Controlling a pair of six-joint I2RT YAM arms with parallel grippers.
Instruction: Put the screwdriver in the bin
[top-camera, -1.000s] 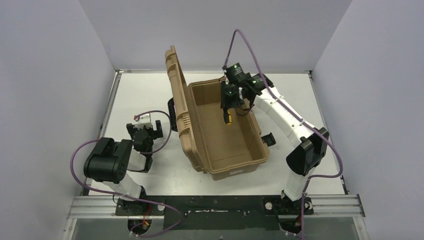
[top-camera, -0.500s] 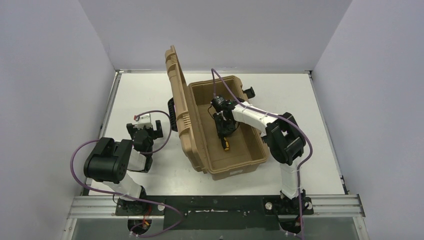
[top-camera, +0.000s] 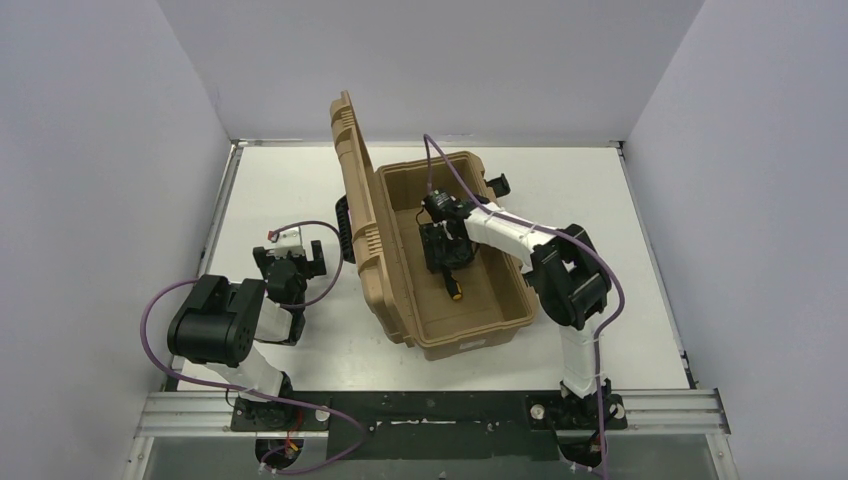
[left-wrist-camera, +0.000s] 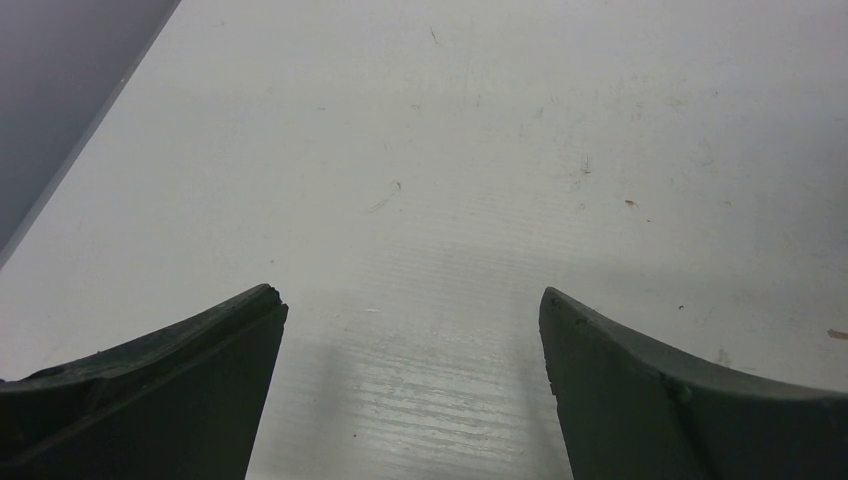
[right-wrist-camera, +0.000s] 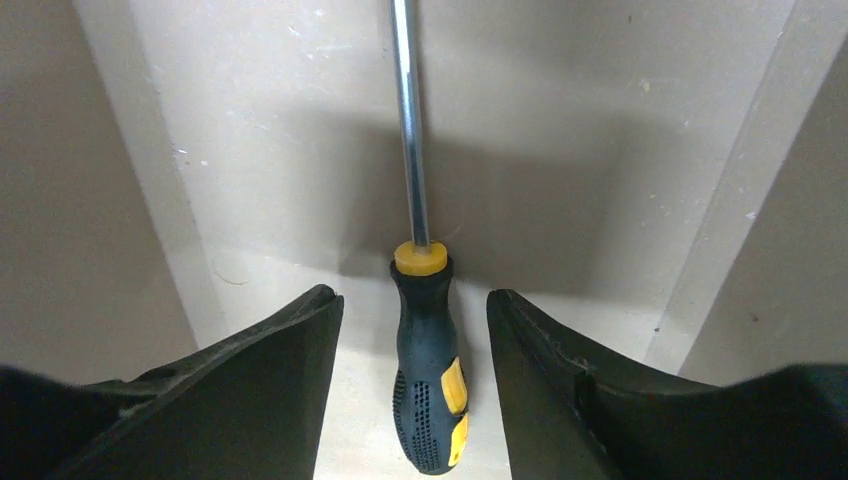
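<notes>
Screwdriver (right-wrist-camera: 428, 340) resting inside the open tan bin (top-camera: 478, 338), the right gripper (right-wrist-camera: 412, 300) loose around it.
Its black-and-yellow handle sits between the parted fingers with a gap on either side. A straight lift clear of handle and walls looks safest. Nothing else shows in the bin. The left gripper (left-wrist-camera: 410, 300) hovers over the table (left-wrist-camera: 480, 150), fingers apart.

A robotics lab test cell: plain pale walls (top-camera: 90, 150) box in a white table (top-camera: 280, 185) on three sides. Two robot arms (top-camera: 215, 335) are bolted to an aluminium rail (top-camera: 670, 408) at its near edge, trailing purple cables (top-camera: 146, 318).
</notes>
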